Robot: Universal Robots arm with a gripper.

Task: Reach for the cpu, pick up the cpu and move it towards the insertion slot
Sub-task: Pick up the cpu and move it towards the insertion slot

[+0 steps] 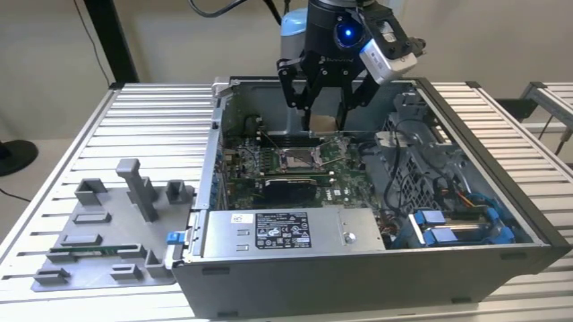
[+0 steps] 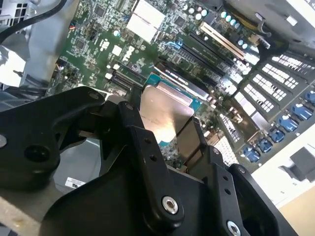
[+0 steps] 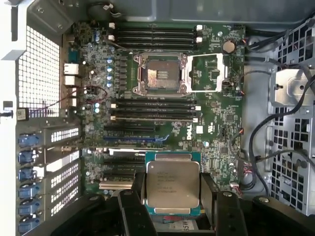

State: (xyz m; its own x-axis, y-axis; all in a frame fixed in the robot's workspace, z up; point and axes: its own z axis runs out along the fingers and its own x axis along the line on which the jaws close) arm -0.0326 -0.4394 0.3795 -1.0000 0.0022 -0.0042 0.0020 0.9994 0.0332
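- The gripper (image 3: pixel 173 189) pinches the cpu (image 3: pixel 172 183) between its two fingers.
- The cpu hangs above the green board, apart from the insertion slot (image 3: pixel 161 73).

The gripper (image 1: pixel 326 114) hangs inside the open computer case (image 1: pixel 501 201), over the motherboard (image 3: pixel 216 123); between its fingers (image 3: pixel 209 189) sits the cpu (image 3: pixel 173 183); the insertion slot (image 3: pixel 161 74) lies on the board below and ahead of the gripper, apart from it; outside the case, toward the exterior view's left, the fixture (image 1: pixel 98 228) rests on the table (image 1: pixel 152 127).
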